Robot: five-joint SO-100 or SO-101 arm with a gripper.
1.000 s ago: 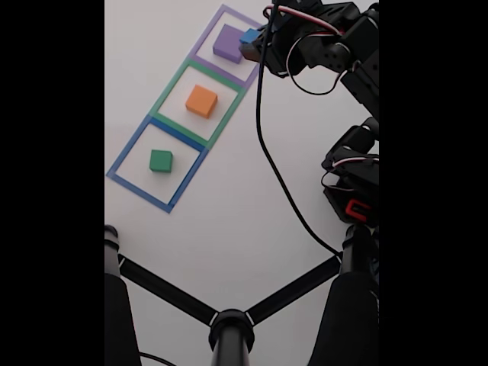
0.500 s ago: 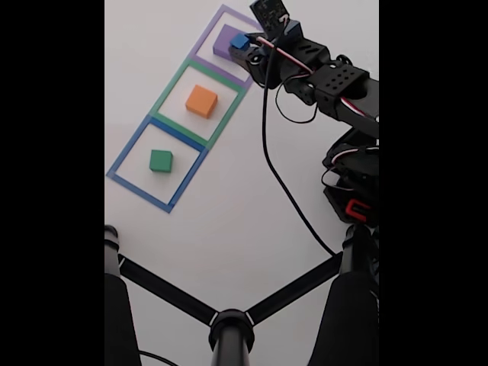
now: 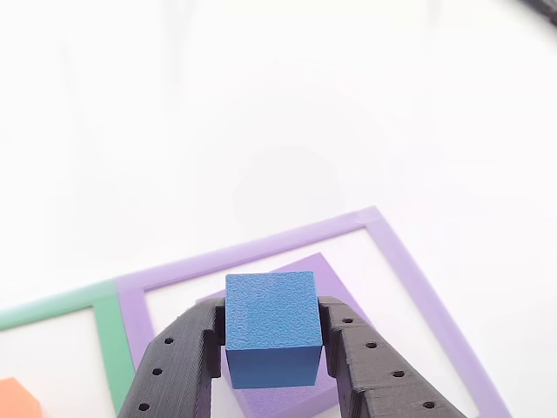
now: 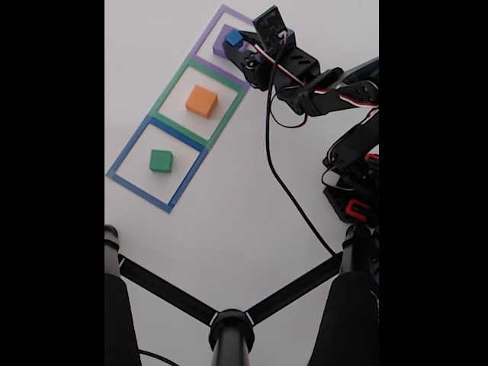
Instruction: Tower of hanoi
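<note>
Black printed plastic gripper with hole-dotted fingers pinches the grainy matte blue cube over the flat purple block inside the purple tape square, orange block and green block in neighbouring outlines.

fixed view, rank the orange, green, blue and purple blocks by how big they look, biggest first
1. orange block
2. green block
3. blue block, held in the hand

The purple block is partly hidden under the blue one, so its place is unsure.
</note>
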